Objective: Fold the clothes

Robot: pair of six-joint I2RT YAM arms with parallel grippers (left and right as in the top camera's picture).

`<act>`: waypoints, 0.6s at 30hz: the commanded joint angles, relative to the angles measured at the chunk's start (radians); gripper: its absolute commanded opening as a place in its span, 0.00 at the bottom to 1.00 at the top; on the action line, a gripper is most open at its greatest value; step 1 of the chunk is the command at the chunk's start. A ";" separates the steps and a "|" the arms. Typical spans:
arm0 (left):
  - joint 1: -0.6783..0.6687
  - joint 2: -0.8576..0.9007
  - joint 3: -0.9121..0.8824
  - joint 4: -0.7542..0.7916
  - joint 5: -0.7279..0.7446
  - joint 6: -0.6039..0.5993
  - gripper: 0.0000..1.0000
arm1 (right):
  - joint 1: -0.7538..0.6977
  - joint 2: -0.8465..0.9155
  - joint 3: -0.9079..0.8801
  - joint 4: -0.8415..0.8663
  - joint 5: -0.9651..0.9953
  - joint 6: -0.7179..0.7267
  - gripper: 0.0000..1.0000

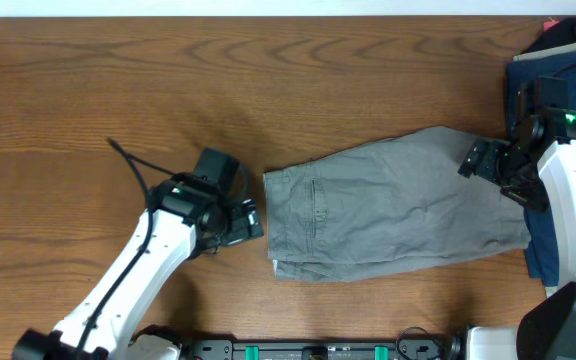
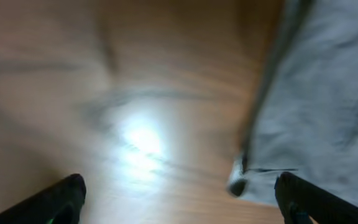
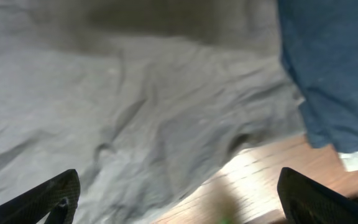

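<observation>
The clothes, light grey shorts (image 1: 388,205), lie folded flat at the table's centre right, waistband to the left. My left gripper (image 1: 250,220) sits open just left of the waistband; its wrist view shows the shorts' corner (image 2: 316,112) by the right finger and bare wood between the jaws. At the shorts' right end, my right gripper (image 1: 488,160) hangs open, holding nothing. Its wrist view looks down on wrinkled grey cloth (image 3: 129,118) with both fingertips (image 3: 61,193) spread wide.
A larger dark blue garment (image 1: 548,80) lies at the table's right edge, partly under the right arm, also seen as blue cloth (image 3: 328,68). Bare wooden table (image 1: 168,90) stretches across the left and back.
</observation>
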 commanded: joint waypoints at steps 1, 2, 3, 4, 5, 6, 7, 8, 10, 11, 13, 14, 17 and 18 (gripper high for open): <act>-0.001 0.071 -0.005 0.057 0.117 0.042 0.98 | -0.006 -0.005 -0.004 0.003 -0.070 0.019 0.99; -0.001 0.096 -0.005 0.082 0.127 0.043 0.98 | -0.006 -0.005 -0.004 0.002 -0.073 0.019 0.99; -0.001 0.123 -0.005 0.109 0.138 0.043 0.98 | -0.006 -0.005 -0.004 0.002 -0.073 0.019 0.99; -0.001 0.156 -0.005 0.143 0.156 0.046 0.98 | -0.006 -0.005 -0.004 0.002 -0.073 0.019 0.99; -0.001 0.199 -0.005 0.185 0.190 0.059 0.98 | -0.005 -0.005 -0.004 0.002 -0.073 0.019 0.99; -0.001 0.222 -0.005 0.207 0.211 0.064 0.98 | -0.005 -0.005 -0.004 0.002 -0.073 0.019 0.99; -0.001 0.251 -0.005 0.232 0.234 0.069 0.98 | -0.005 -0.005 -0.004 0.001 -0.073 0.019 0.99; -0.001 0.278 -0.005 0.254 0.252 0.069 0.98 | -0.005 -0.005 -0.004 -0.002 -0.073 0.019 0.99; -0.001 0.331 -0.005 0.296 0.285 0.070 0.98 | -0.005 -0.005 -0.004 -0.006 -0.073 0.019 0.99; -0.001 0.354 -0.005 0.313 0.303 0.078 0.98 | -0.005 -0.005 -0.004 -0.009 -0.072 0.019 0.99; -0.001 0.396 -0.005 0.348 0.353 0.101 0.98 | -0.005 -0.005 -0.004 -0.011 -0.073 0.019 0.99; -0.002 0.411 -0.005 0.360 0.374 0.106 0.98 | -0.005 -0.005 -0.004 -0.013 -0.073 0.019 0.99; -0.002 0.449 -0.005 0.378 0.406 0.106 0.98 | -0.005 -0.005 -0.004 -0.012 -0.073 0.019 0.99; -0.002 0.456 -0.005 0.378 0.406 0.106 0.98 | -0.005 -0.005 -0.004 -0.012 -0.073 0.019 0.99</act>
